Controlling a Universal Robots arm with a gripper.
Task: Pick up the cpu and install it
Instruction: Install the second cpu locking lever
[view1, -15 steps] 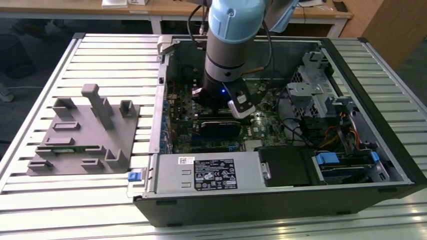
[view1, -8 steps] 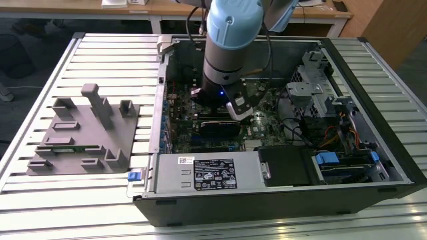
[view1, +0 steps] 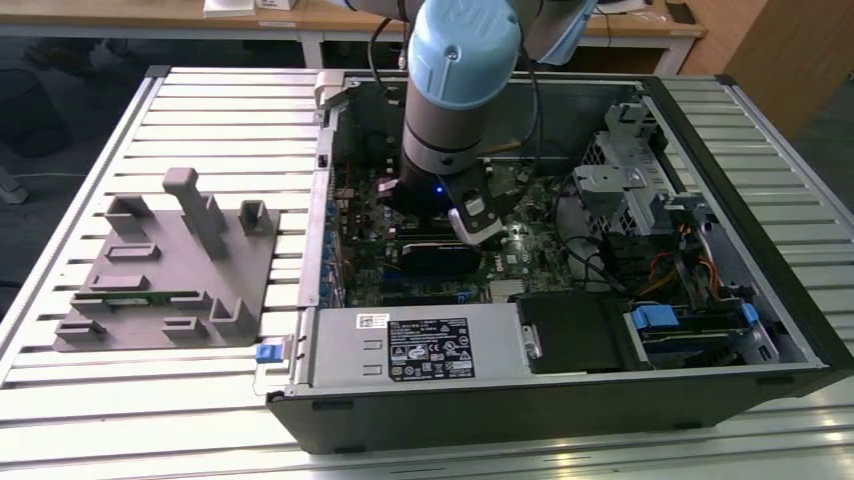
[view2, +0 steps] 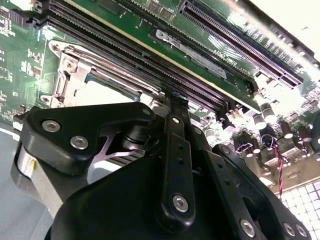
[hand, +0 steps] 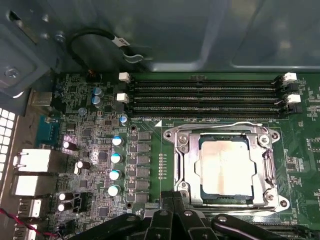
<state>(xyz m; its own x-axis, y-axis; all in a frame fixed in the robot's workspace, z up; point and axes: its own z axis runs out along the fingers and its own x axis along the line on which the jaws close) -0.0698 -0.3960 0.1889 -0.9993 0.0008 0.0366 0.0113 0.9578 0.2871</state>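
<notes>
One cpu (hand: 224, 169) sits seated in its socket frame (hand: 182, 165).

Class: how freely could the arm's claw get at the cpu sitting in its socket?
Probably freely: the cpu lies uncovered inside the open socket frame, and the claw hovers just beside it.

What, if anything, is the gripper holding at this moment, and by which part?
Nothing, as far as shows. The cpu lies inside the socket frame on the motherboard, and the gripper sits beside that frame, fingers together, apart from the chip.
</notes>
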